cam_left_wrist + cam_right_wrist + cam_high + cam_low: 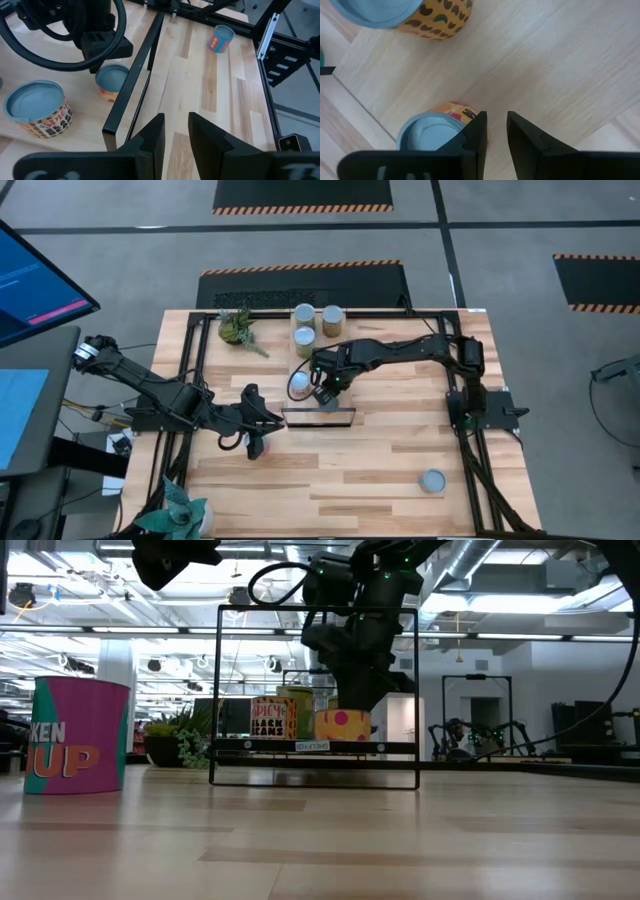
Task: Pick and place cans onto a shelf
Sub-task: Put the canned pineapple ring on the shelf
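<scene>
The shelf is a light-wood board [318, 360] with a black frame [318, 418] at its near end. Several cans stand on it: three at the far end [303, 312] and two near the frame, one of them yellow dotted. My right gripper [322, 392] [497, 127] is partly open and empty, pointing down over the board right beside that can [427, 135]. My left gripper [265, 423] [176, 130] is partly open and empty above the table, left of the frame. A pink can [257, 445] [75, 735] stands on the table near it. My right gripper holds nothing between its fingers. One finger [475, 132] stands at the rim of the yellow dotted can's top [455, 131]. I cannot tell whether it touches the can. The can stands upright on the shelf board.
A lone can [432, 481] [221, 38] stands on the table near the near right corner. Small green plants sit at the far left [237, 327] and the near left corner [180, 510]. Black rails [460, 410] run along the table's sides. A monitor [40, 290] stands left.
</scene>
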